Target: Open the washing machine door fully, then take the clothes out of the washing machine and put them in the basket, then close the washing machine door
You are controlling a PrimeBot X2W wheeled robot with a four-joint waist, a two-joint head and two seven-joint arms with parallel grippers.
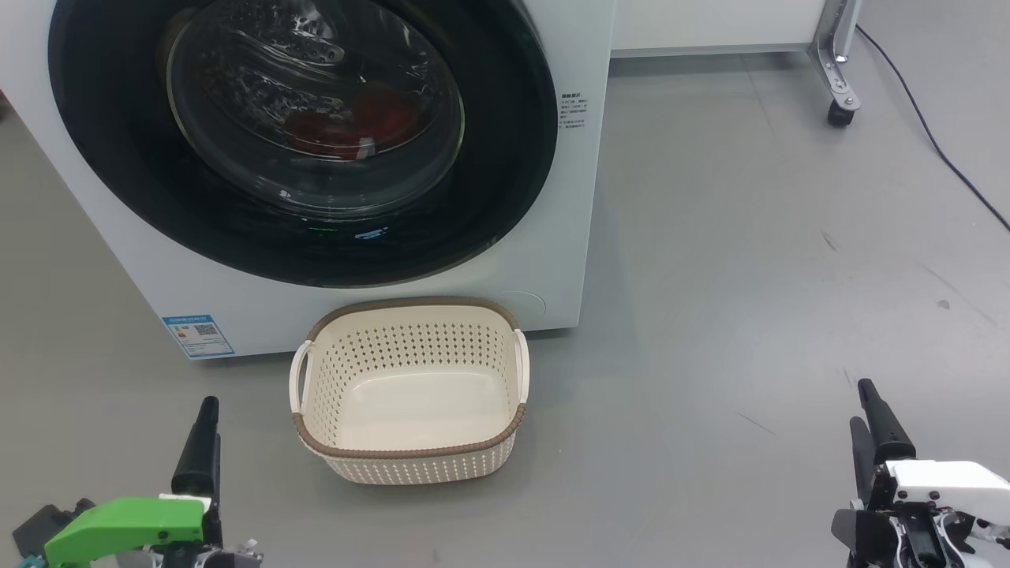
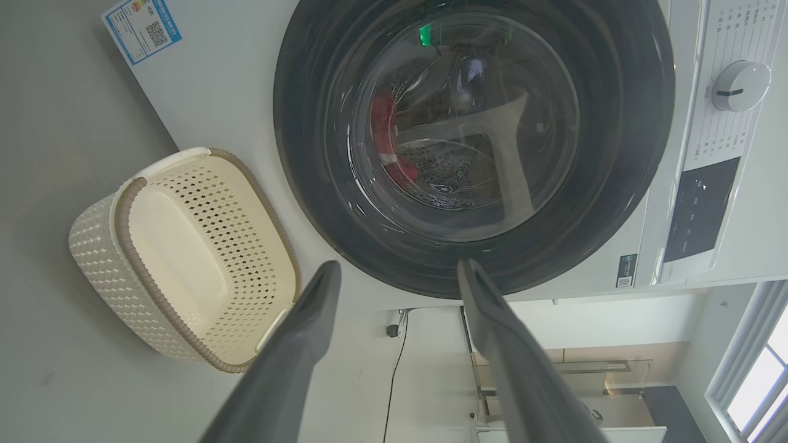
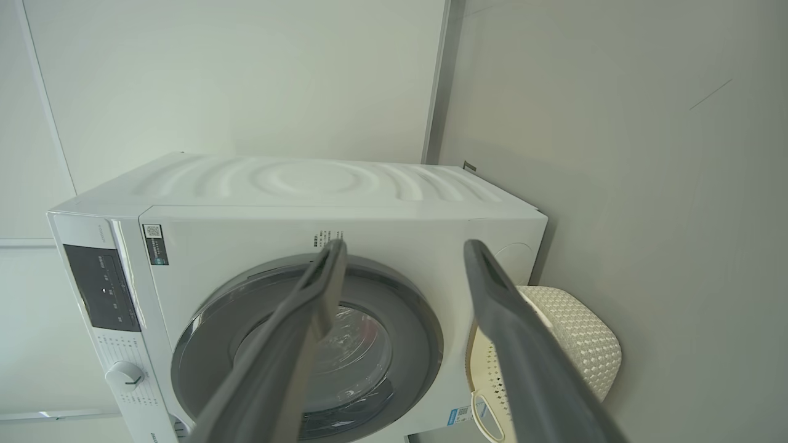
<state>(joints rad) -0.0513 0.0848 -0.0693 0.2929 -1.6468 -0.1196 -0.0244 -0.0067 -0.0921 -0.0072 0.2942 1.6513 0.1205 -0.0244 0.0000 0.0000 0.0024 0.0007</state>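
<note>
The washing machine (image 1: 576,237) stands ahead, and its round black door (image 1: 118,173) is shut against the front. Behind the glass bowl lie the red clothes (image 1: 355,118), which the left wrist view has as a red patch (image 2: 385,132) inside the drum. On the floor right before the machine sits the cream basket (image 1: 410,302), with nothing in it. My left gripper (image 1: 207,414) is low at the left and open (image 2: 399,266), holding nothing. Low at the right, my right gripper (image 1: 862,406) is also open (image 3: 405,246) and holds nothing. Both are well short of the door (image 3: 406,320).
Grey floor spreads around the machine and to the right of the basket (image 3: 585,344). At the far right stands a metal leg on a castor (image 1: 840,87), with a dark cable (image 1: 931,134) running across the floor. The machine's knob (image 2: 739,86) and dark display are on its control panel.
</note>
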